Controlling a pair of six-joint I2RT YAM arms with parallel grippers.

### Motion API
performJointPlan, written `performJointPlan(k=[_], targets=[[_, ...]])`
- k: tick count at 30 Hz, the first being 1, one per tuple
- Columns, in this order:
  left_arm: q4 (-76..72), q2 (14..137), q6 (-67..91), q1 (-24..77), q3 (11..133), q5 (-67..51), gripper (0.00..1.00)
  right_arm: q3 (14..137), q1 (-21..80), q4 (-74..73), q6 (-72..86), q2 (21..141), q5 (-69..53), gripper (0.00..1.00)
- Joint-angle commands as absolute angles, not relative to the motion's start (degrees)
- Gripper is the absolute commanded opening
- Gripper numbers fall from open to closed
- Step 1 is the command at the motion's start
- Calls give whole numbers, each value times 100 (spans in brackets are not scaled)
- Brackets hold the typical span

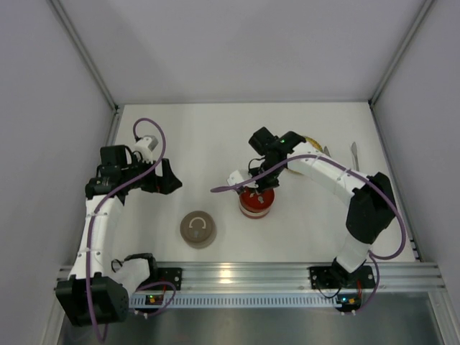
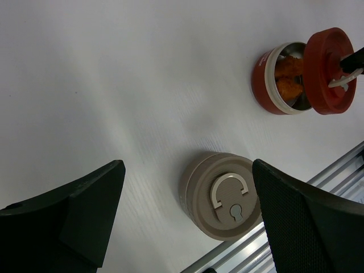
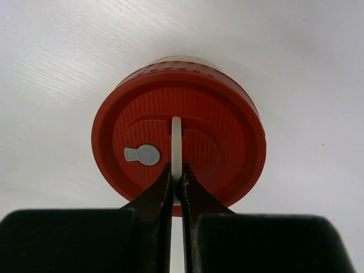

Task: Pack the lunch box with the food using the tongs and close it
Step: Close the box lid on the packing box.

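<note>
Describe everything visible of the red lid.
The red lid is round, plastic-looking, with a ribbed top, a small grey plug and a pale ring handle standing upright. The right gripper has its fingers shut on that handle. The lid is off-centre over the red tin, leaving orange chunks showing.
</note>
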State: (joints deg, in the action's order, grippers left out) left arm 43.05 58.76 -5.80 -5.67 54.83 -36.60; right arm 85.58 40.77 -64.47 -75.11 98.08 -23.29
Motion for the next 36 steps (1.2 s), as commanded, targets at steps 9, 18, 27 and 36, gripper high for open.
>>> performJointPlan(k=[9, 18, 27, 36], targets=[[3894, 6073, -536, -897, 5423, -4385, 98, 8350, 4535, -6469, -8200, 9905, -1873, 0], [3911, 6065, -536, -905, 5441, -4474, 98, 8297, 4781, -6460, -8604, 10125, -1389, 0], [3911, 6029, -580, -905, 5397, -4491, 98, 8622, 4781, -6574, -8745, 10388, -1310, 0], [3867, 6047, -580, -905, 5379, -4517, 98, 9061, 4781, -6715, -8824, 10713, -1353, 0]])
